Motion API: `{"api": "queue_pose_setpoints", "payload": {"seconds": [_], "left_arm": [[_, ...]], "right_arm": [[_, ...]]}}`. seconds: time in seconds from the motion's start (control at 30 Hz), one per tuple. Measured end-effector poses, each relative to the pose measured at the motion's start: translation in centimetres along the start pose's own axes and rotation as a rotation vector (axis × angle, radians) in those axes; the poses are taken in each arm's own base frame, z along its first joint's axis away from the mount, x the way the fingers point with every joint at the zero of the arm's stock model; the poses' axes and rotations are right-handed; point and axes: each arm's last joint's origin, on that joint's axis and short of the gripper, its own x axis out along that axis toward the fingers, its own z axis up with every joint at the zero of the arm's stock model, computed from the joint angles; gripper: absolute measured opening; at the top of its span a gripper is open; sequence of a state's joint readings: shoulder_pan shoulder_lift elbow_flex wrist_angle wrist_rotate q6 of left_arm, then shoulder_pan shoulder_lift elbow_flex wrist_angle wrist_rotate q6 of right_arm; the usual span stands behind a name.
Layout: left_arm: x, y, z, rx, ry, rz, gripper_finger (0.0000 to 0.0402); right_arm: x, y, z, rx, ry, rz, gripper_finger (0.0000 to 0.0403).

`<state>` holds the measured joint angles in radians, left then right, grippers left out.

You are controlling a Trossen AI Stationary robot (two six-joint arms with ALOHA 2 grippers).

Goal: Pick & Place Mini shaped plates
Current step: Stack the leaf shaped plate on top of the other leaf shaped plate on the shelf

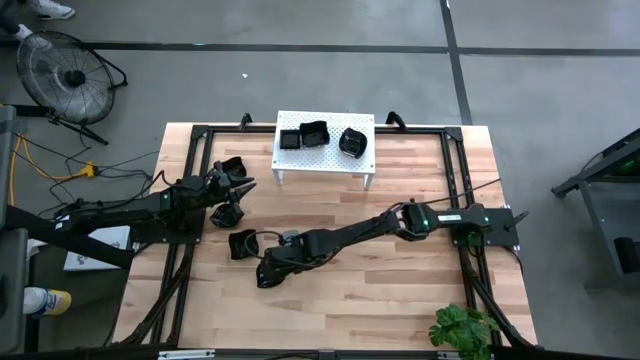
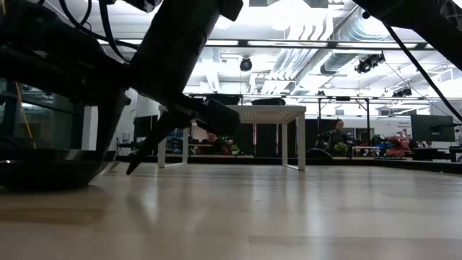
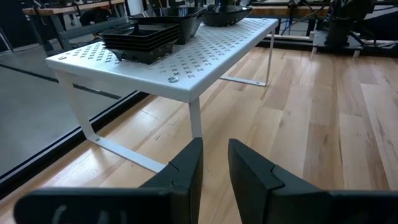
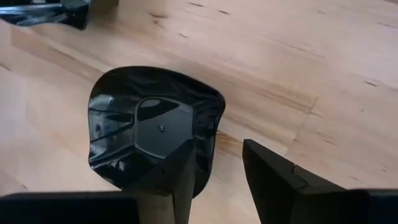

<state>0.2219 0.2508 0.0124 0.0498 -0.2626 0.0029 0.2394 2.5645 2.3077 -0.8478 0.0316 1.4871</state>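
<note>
Several glossy black mini shaped plates lie on the wooden table: one and another by my left gripper, and a third at mid-table. A wavy-rimmed one lies flat under my right gripper, which is open and points steeply down at it. One finger stands over the plate's inside, the other outside its rim. More plates sit on the white perforated stand. My left gripper waits at the left, narrowly open, with nothing between its fingers. My right gripper straddles the wavy plate's rim from above, one finger over the bowl and the other above the bare table. I cannot tell whether either finger touches the plate, which lies flat on the table.
The stand is at the table's far middle on thin legs, with stacked square plates on it. A black frame runs around the tabletop. A potted plant is at the near right corner. Bare wood lies right of the gripper.
</note>
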Motion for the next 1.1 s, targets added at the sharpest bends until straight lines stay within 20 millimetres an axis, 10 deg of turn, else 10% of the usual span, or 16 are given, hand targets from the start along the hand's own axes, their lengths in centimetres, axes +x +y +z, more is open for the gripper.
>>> {"api": "queue_pose_setpoints", "payload": {"seconds": [0.57,1.1], "left_arm": [[0.00,0.00,0.00,0.000,0.000,0.000,0.0073],[0.00,0.00,0.00,0.000,0.000,0.000,0.0073]], "right_arm": [[0.72,-0.10,-0.10,-0.041,0.023,0.005,0.0123],[0.60,0.06,-0.23,-0.084,0.023,0.019,0.0005]]}}
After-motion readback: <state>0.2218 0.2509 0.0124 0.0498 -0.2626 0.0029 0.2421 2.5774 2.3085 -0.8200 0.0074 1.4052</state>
